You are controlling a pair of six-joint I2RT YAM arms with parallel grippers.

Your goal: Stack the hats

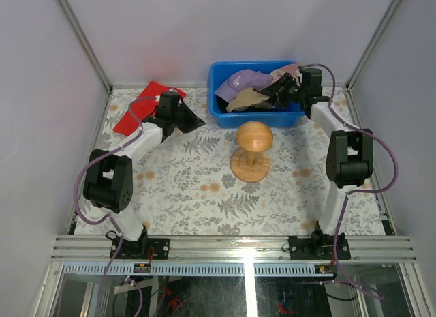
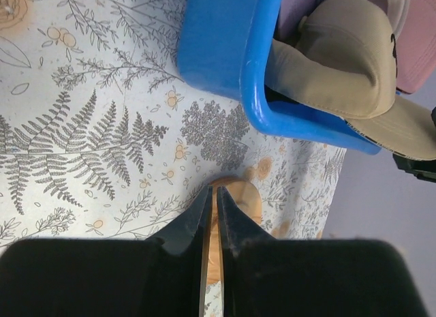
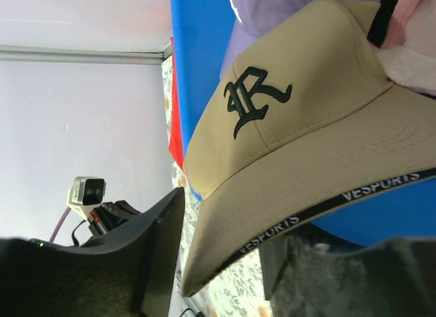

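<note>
At the back of the desk (image 1: 197, 187), inside the blue bin (image 1: 255, 119), the right claw (image 1: 278, 93) stands half spread with the brim of the tan cap (image 3: 293, 126) between its fingers; whether they pinch it, I cannot tell. The purple cap (image 1: 238, 82) and the pink cap (image 1: 289, 70) lie in the same bin. The left claw (image 2: 212, 194) is pressed together above the desk, near the red cloth (image 1: 133, 116), with the wooden stand (image 1: 252, 143) to its right.

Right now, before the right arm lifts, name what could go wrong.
Only the brim of the tan cap lies between the fingers of the right gripper, so it might slip. It overlaps the purple cap in the blue bin; lifting could drag that one over the rim.
</note>
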